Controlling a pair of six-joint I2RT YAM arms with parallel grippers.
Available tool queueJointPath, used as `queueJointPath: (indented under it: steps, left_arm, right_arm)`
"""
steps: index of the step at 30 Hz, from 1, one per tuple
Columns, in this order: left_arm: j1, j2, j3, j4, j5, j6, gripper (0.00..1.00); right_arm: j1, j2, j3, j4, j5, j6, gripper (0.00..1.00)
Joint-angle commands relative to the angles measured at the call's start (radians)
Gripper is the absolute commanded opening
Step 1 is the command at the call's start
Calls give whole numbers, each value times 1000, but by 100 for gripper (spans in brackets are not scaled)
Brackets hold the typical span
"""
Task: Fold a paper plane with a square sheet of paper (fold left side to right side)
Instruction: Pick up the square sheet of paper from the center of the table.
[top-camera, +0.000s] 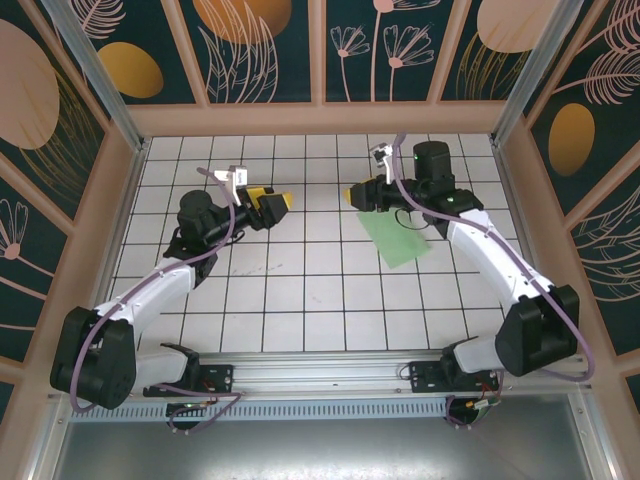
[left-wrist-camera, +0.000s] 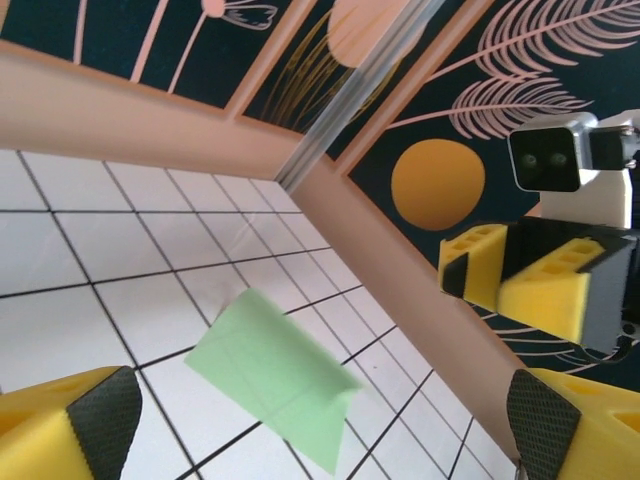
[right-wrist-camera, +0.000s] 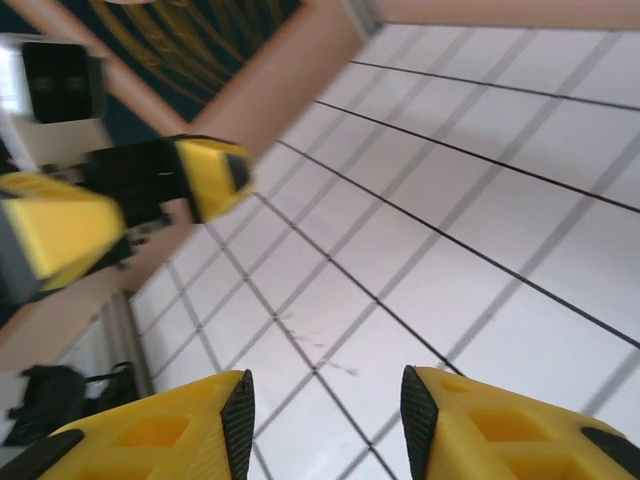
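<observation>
The pale mint-green sheet of paper (top-camera: 397, 238) lies right of the table's middle as a folded, creased four-sided shape, its far corner under my right arm. In the left wrist view the paper (left-wrist-camera: 270, 365) looks slightly blurred, with one flap standing a little off the tiles. My left gripper (top-camera: 276, 203) hovers left of the paper, open wide and empty (left-wrist-camera: 325, 425). My right gripper (top-camera: 360, 193) hangs just beyond the paper's far-left corner, facing the left gripper, open with nothing between its fingers (right-wrist-camera: 325, 410). No finished paper plane is in view.
White tiles with black grid lines cover the table (top-camera: 300, 290). Wooden walls (top-camera: 320, 120) close it at the back and both sides. Faint smudges mark the tiles (right-wrist-camera: 320, 345) near my left arm. The two grippers face each other about two tiles apart.
</observation>
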Motion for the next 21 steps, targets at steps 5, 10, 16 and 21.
queueJointPath:
  steps: [5, 10, 16, 21]
  left_arm:
    - [-5, 40, -29, -39, -2, 1, 91]
    - [-77, 128, -7, -34, 2, -10, 89]
    - [-162, 255, 70, -38, -26, -27, 86]
    - [-192, 319, 113, -36, -35, -36, 85]
  right_arm:
    - [-50, 80, -29, -128, 511, 32, 65]
    - [-168, 188, -101, -76, 606, 84, 88]
    - [-236, 355, -69, -78, 798, 89, 99]
    - [-262, 409, -57, -93, 893, 130, 99]
